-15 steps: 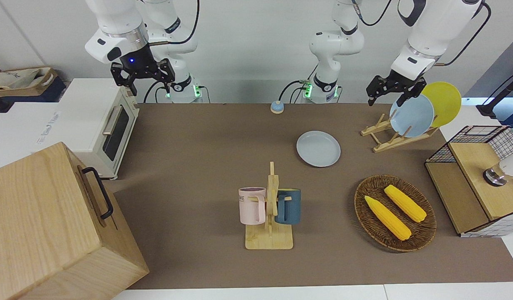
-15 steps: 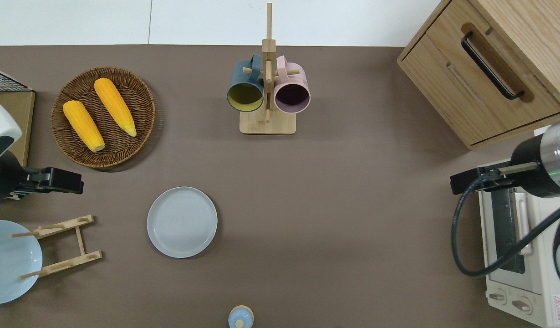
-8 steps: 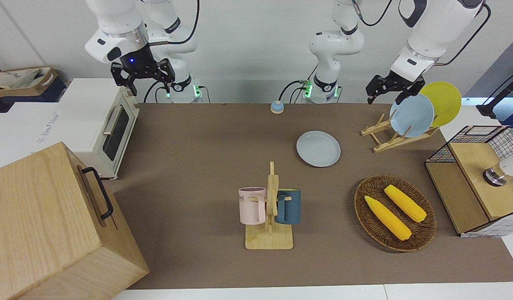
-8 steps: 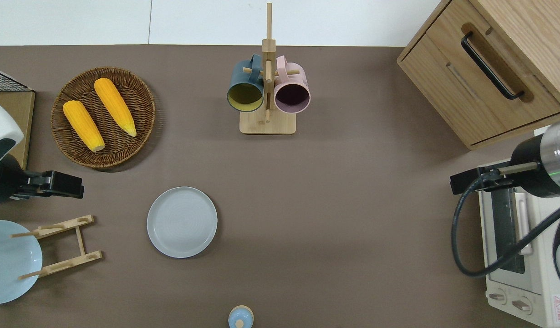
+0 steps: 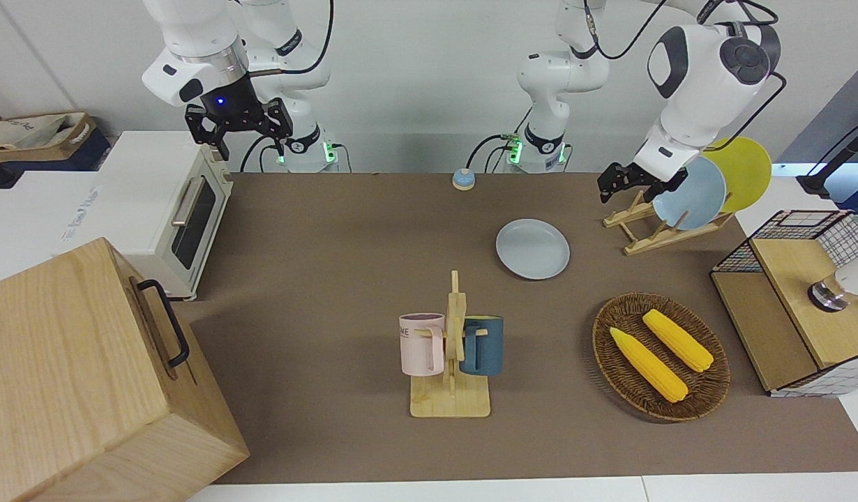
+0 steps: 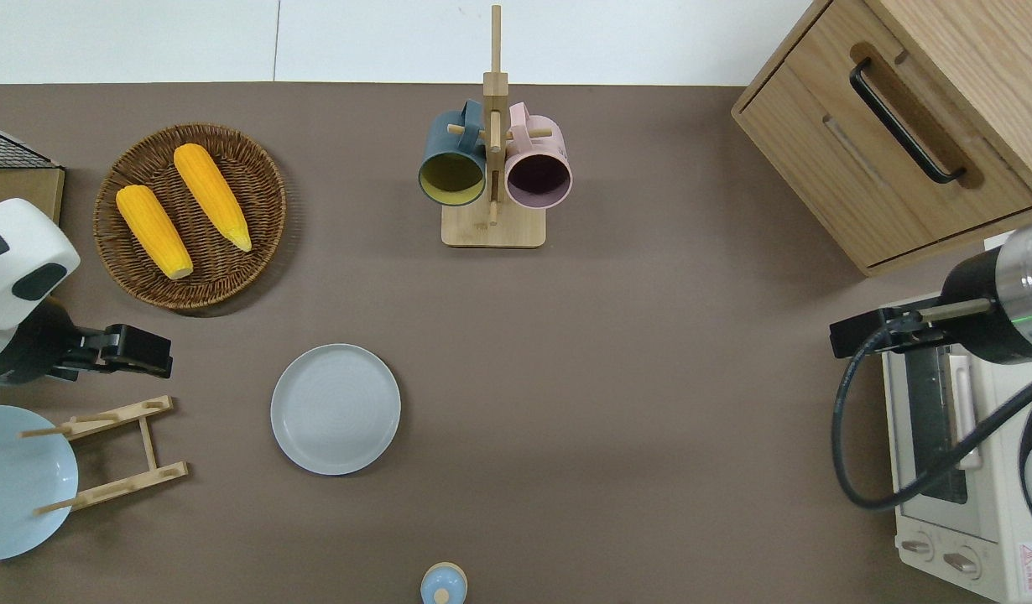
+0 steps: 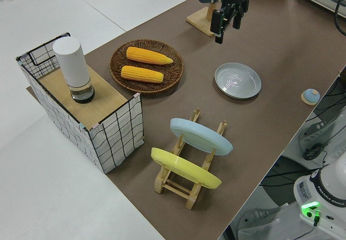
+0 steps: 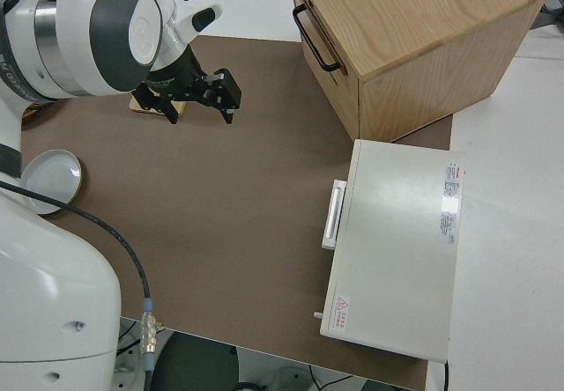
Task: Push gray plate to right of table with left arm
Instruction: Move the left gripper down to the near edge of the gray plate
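Note:
The gray plate (image 5: 532, 249) lies flat on the brown table (image 5: 331, 230), nearer to the robots than the mug rack; it also shows in the overhead view (image 6: 336, 409) and the left side view (image 7: 238, 80). My left gripper (image 5: 628, 185) is open and empty in the air. In the overhead view it (image 6: 151, 357) is over bare table between the wicker basket and the plate rack, a short way from the plate toward the left arm's end. It also shows in the left side view (image 7: 226, 21). My right gripper (image 5: 239, 128) is open and parked.
A wooden plate rack (image 6: 76, 428) holds a sky-blue plate (image 5: 688, 194) and a yellow plate (image 5: 743, 171). A wicker basket (image 6: 122, 252) holds two corn cobs. A mug rack (image 6: 492, 168), a wooden cabinet (image 6: 902, 134), a toaster oven (image 5: 171, 209) and a wire crate (image 5: 799, 293) stand around.
The left arm has swung down and its gripper has shifted a little toward the gray plate. The plate and the right arm have not moved.

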Action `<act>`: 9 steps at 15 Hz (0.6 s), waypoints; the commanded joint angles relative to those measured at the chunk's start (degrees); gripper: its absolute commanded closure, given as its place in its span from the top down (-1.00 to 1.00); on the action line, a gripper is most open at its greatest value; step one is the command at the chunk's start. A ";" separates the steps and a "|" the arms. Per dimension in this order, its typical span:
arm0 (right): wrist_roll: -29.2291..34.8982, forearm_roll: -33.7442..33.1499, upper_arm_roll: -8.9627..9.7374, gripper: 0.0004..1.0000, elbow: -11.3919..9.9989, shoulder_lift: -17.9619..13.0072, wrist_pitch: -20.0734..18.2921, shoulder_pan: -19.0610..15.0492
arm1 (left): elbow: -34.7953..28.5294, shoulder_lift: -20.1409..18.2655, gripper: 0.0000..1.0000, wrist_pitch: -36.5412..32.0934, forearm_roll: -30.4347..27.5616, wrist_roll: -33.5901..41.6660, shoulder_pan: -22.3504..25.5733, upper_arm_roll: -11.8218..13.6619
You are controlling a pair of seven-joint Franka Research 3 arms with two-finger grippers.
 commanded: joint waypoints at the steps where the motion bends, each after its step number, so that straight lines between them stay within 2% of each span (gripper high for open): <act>1: -0.15 0.46 0.32 0.97 0.05 -0.43 -0.69 -0.64 | -12.77 -4.67 0.98 11.11 -0.44 -0.57 -0.21 0.15; 5: -0.15 0.46 0.32 0.97 -0.03 -0.43 -0.69 -0.64 | -28.05 -8.19 0.98 24.99 -0.52 -0.57 -0.91 -0.03; 9: -0.14 0.46 0.32 0.97 -0.03 -0.43 -0.69 -0.64 | -37.57 -8.11 0.98 37.31 -2.01 -0.13 -1.18 -0.29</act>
